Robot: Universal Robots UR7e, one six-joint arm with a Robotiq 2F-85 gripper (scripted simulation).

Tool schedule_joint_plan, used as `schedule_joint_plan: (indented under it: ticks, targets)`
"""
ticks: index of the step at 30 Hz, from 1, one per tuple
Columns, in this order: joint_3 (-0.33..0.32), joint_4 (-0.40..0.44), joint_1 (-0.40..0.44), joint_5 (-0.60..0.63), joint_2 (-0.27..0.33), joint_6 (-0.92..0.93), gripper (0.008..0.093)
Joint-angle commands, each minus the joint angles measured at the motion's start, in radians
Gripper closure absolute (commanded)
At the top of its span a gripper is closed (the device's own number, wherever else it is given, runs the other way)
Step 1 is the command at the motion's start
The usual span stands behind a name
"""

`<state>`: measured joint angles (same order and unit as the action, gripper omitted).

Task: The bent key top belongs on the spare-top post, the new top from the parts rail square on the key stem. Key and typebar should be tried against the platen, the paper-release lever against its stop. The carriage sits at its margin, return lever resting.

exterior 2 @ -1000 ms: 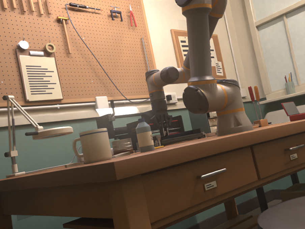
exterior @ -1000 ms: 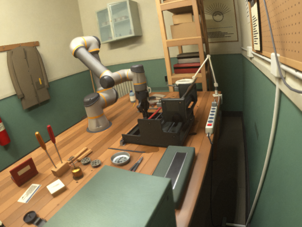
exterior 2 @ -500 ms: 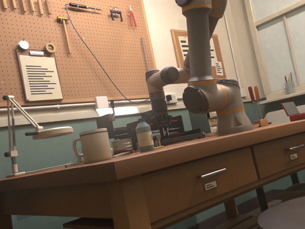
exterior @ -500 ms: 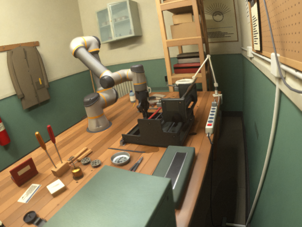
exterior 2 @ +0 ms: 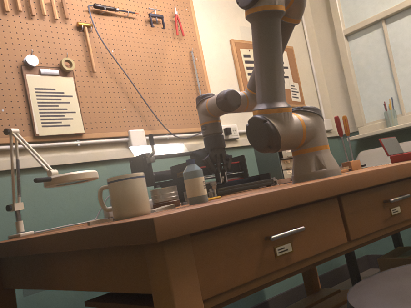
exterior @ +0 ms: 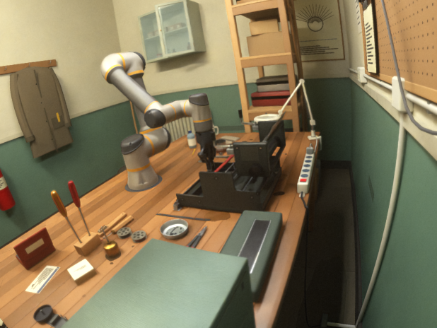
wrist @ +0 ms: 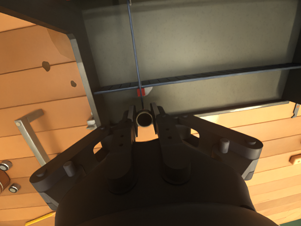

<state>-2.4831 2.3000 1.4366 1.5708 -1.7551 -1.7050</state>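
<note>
The dark typewriter frame (exterior: 240,176) stands in the middle of the bench. My gripper (wrist: 144,114) is at its near-left edge, pointing down. Its fingers are closed on a small round key top (wrist: 144,118), a ring with a dark centre. A thin typebar rod (wrist: 135,53) runs from just beyond the key top across the grey deck. It crosses a toothed rail (wrist: 194,76), where a small red tab (wrist: 140,92) sits. From the side camera the gripper (exterior: 208,163) stands next to a red bar (exterior: 223,163) on the frame. The spare-top post and parts rail are not clear to me.
A small dish (exterior: 174,228) lies in front of the typewriter, with a green case (exterior: 254,244) to its right. A bottle (exterior 2: 195,182), stacked tins and a mug (exterior 2: 126,195) stand near the bench end. A power strip (exterior: 306,169) runs along the wall side. An L-shaped metal piece (wrist: 30,136) lies left of the frame.
</note>
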Motion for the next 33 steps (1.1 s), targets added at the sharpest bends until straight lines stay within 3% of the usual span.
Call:
schedule_joint_plan:
  ticks: [1, 33]
  targets:
    - [0.0, 0.0, 0.0, 0.0, 0.0, 0.0, 0.0902]
    - [0.0, 0.0, 0.0, 0.0, 0.0, 0.0, 0.0689]
